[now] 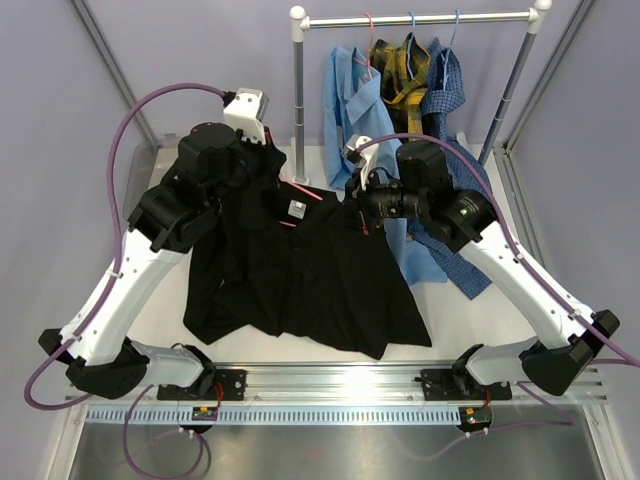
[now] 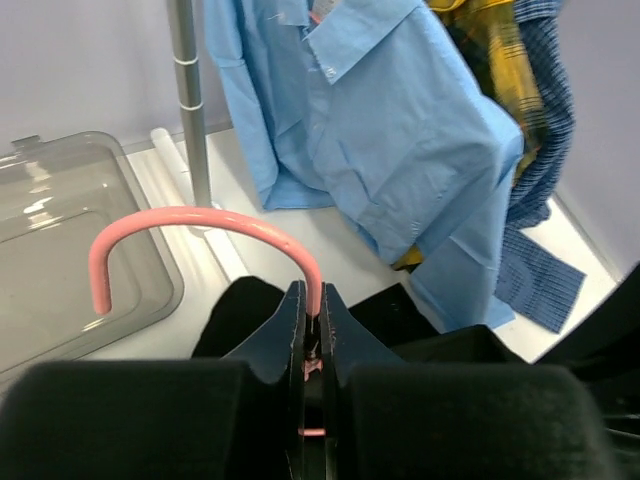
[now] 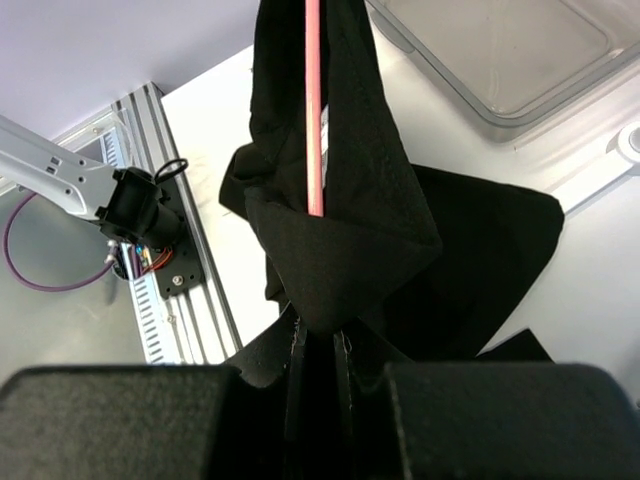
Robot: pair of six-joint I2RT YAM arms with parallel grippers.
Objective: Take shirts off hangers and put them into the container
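Observation:
A black shirt (image 1: 305, 275) hangs between my two grippers, and its lower part is spread on the table. It is on a pink hanger (image 2: 200, 222). My left gripper (image 2: 312, 312) is shut on the hanger's neck, just below the hook, at the shirt's collar (image 1: 278, 172). My right gripper (image 3: 318, 340) is shut on a fold of the black shirt (image 3: 340, 230); the hanger's pink wire (image 3: 314, 100) runs inside the cloth above it. The container (image 2: 60, 260), a smoky-grey tub, stands on the table at the left.
Light blue (image 1: 350, 100), yellow plaid (image 1: 400, 65) and dark blue check (image 1: 445, 95) shirts hang on hangers from the silver rail (image 1: 420, 18) at the back. The rail's left post (image 1: 298, 90) stands close behind the left gripper. The check shirt's tail trails on the table.

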